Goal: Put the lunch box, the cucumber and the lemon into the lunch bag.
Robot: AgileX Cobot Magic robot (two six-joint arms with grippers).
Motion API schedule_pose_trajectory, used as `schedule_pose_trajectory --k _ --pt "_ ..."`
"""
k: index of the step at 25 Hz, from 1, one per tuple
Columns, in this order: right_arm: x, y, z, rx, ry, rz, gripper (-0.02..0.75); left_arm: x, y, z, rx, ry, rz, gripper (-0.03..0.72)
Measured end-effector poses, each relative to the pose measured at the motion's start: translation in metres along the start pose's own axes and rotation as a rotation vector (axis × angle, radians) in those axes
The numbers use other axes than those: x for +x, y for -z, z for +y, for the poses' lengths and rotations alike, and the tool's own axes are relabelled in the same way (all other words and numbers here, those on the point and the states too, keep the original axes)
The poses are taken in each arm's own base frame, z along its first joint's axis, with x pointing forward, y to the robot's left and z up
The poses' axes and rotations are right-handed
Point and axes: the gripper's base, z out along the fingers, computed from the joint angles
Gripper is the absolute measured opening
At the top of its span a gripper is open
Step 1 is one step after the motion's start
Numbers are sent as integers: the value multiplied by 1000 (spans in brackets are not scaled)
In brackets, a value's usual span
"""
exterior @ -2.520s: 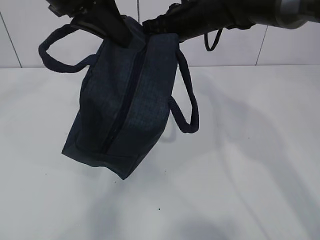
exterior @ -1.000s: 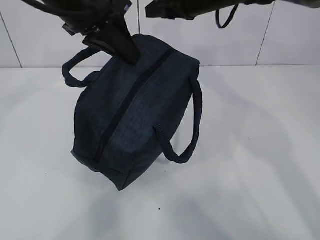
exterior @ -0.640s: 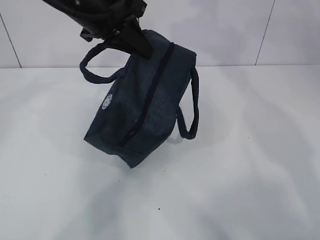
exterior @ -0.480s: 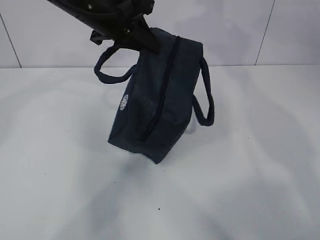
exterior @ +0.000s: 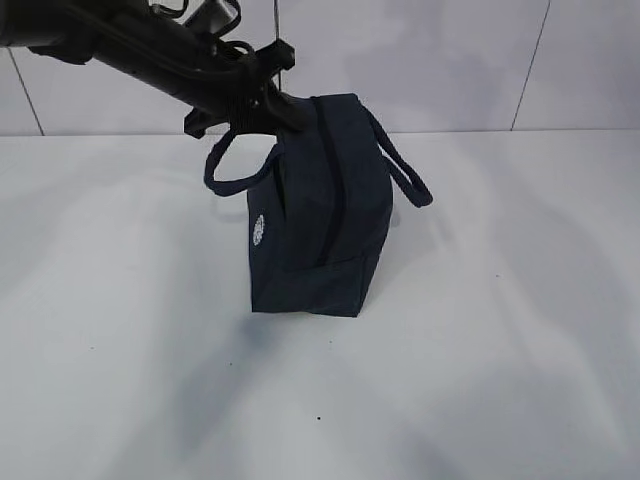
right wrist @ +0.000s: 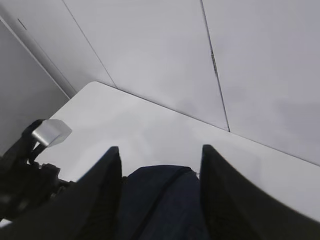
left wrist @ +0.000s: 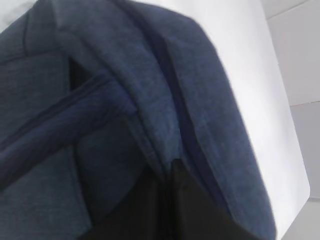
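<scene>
The left gripper (exterior: 272, 108) is clenched on the upper left end of the boxy dark navy fabric lunch bag (exterior: 320, 215), pinching a fold of cloth beside the zipper seam. The left wrist view shows the fabric puckered between its dark fingers (left wrist: 150, 210).

The bag stands on its end on the white worktop (exterior: 500, 330), bottom edge touching the surface and zipper line (exterior: 336, 190) running down the face toward the camera. One loop handle (exterior: 232, 170) droops to the bag's left, just under the gripper. The other handle (exterior: 400, 170) hangs off its right. A round white logo (exterior: 260, 229) shows on the left side panel.

The bag looks soft and limp, likely sagging wherever it is unsupported. A handle or the seam edge looks the surest hold, since the flat panels would simply fold.

The right gripper (right wrist: 160, 195) is released, jaws spread above the bag's top and clear of it. No lunch box, cucumber or lemon is visible.
</scene>
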Motion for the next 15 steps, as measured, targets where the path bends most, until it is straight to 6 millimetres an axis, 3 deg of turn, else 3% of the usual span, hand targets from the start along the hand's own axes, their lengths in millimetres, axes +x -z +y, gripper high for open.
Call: schedule_pose_trajectory --k 9,15 --pt "1 0 1 -11 -6 12 380 -7 16 26 -24 27 55 0" --pt "1 0 1 -13 -10 15 380 -6 20 33 -44 -2 86 120"
